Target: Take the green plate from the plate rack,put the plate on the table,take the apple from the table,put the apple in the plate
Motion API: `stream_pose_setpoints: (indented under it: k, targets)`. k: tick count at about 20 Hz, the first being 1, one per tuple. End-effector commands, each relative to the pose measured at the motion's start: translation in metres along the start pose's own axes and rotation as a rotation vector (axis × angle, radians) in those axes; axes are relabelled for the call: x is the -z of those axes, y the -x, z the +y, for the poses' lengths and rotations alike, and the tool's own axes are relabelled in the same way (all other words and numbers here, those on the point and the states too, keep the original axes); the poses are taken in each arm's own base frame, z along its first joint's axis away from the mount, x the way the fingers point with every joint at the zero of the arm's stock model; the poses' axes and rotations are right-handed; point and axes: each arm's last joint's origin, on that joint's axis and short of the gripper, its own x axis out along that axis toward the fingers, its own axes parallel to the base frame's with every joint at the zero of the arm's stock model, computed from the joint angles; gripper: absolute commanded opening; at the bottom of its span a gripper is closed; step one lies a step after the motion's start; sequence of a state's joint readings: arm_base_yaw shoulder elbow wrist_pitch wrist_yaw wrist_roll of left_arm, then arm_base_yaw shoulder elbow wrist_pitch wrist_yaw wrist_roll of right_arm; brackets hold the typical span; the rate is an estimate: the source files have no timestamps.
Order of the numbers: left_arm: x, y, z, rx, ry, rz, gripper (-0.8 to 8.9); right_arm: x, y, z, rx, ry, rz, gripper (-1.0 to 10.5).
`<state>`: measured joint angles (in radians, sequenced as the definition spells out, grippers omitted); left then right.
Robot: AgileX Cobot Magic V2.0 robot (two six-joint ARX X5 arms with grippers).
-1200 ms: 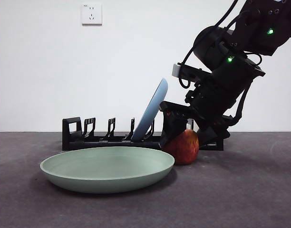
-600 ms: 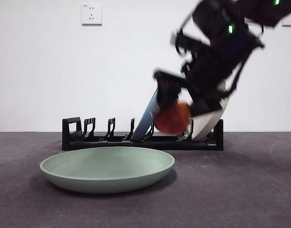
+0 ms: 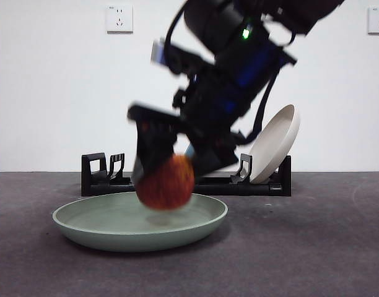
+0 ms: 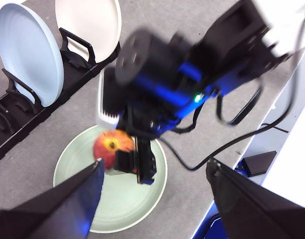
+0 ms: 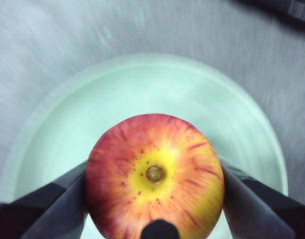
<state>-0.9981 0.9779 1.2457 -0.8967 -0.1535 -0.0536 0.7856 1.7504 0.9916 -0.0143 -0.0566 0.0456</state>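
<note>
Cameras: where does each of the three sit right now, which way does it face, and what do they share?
Front view: low at table height, looking level across the table at the green plate, the plate rack behind it, and a dark arm coming in from above.
Left wrist view: high, looking down; the open left claw frames the right arm over the plate.
Right wrist view: straight down over the plate; the right claw is shut on the apple.
All three show the apple above the green plate.
</note>
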Motion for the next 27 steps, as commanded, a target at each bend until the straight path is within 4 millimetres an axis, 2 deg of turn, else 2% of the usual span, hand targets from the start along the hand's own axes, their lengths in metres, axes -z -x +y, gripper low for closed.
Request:
stream_pose_setpoints:
  k: [1,6,7,8,11,13,17,20,22,25,27]
  targets:
    - [-0.001,0.000,-0.001,0.005,0.005,-0.005,3.46,0.012,-0.015,0.005,0.026,0.004,0.052,-0.2]
    - [-0.001,0.000,-0.001,0.004,0.005,-0.005,3.46,0.016,-0.019,0.015,0.058,0.033,0.070,-0.1]
    - [-0.001,0.000,-0.001,0.004,0.005,-0.005,3.46,0.017,-0.019,0.015,0.056,0.033,0.076,0.3]
    - [-0.001,0.000,-0.001,0.004,0.005,-0.005,3.46,0.017,-0.019,0.015,0.058,0.033,0.083,1.0]
    - [-0.001,0.000,-0.001,0.004,0.005,-0.005,3.46,0.017,-0.019,0.014,0.063,0.032,0.084,5.4]
    - [-0.001,0.000,-0.001,0.004,0.005,-0.005,3.46,0.015,-0.018,0.014,0.088,0.033,0.071,6.0]
    - [-0.001,0.000,-0.001,0.004,0.005,-0.005,3.46,0.006,-0.007,0.015,0.095,0.055,0.025,6.0]
    - [-0.001,0.000,-0.001,0.004,0.002,-0.005,3.46,-0.008,0.015,0.016,0.101,0.053,-0.037,6.0]
    - [-0.001,0.000,-0.001,0.004,0.002,-0.005,3.46,-0.015,0.037,0.017,0.100,0.053,-0.056,6.0]
    - [0.000,0.000,-0.001,0.004,0.001,0.003,3.46,-0.018,0.081,0.018,0.090,0.054,-0.034,6.0]
    - [0.002,0.000,0.000,0.003,-0.003,0.021,3.46,-0.014,0.117,0.021,0.017,0.050,0.008,6.0]
